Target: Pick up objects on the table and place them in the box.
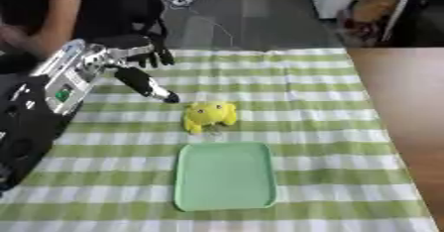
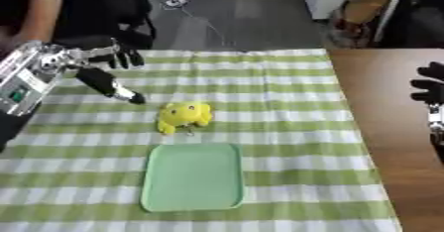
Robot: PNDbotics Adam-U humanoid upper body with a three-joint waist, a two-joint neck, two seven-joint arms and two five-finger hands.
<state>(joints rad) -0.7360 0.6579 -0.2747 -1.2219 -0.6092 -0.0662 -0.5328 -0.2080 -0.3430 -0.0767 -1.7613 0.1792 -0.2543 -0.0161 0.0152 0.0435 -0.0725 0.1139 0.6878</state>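
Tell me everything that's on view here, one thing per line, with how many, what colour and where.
toy: one, yellow, soft-looking, lying on the cloth just beyond the tray's far edge
tray: one, pale green, flat, nothing in it, near the middle of the cloth on the near side
cloth: one, green and white stripes, covering most of the table
table: one, brown wood, bare along the right side
left hand: one, black with a silver wrist, over the far left of the cloth, fingers hanging relaxed and the thumb pointing toward the toy, holding nothing
right hand: one, black, at the right edge over the bare wood, fingers up, idle
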